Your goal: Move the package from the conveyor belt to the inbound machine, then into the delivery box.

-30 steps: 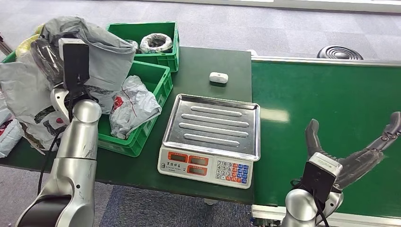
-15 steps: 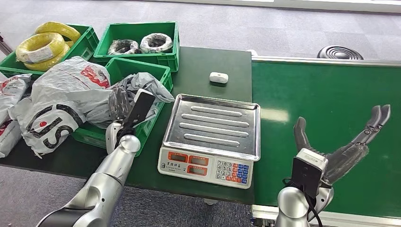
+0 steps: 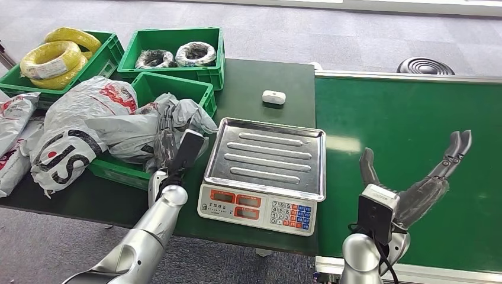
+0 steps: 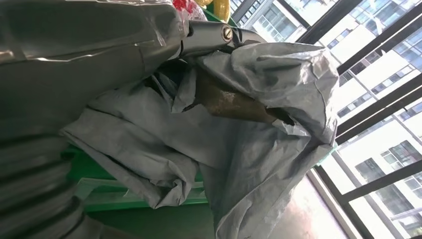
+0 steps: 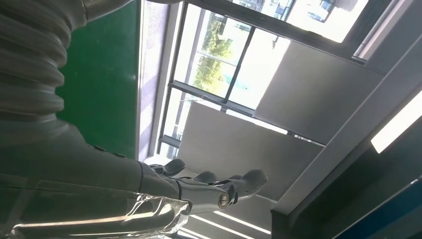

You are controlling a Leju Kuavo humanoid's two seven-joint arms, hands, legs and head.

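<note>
The left robot hand (image 3: 167,131) grips a crumpled grey package (image 3: 139,127), its dark fingers (image 4: 234,102) buried in the plastic folds. The package lies over the near green crate (image 3: 188,92) at the counter's left side, just beside the scale (image 3: 264,171). No writing on this package can be read.

The right robot hand (image 3: 423,177) hovers over the green belt (image 3: 408,118), fingers spread wide, holding nothing.

The scale has a ribbed steel pan and a front panel with red displays and a keypad; small print beside the displays is too fine to read. Left of the held package lies a larger grey bag (image 3: 68,139) with big black letters, "IS" legible, and a red patch, just short of the counter's (image 3: 260,77) left front edge. At the far edge stand a crate of wrapped rolls (image 3: 177,53) and a crate of yellow coils (image 3: 56,56). A small white device (image 3: 273,96) rests behind the scale.
</note>
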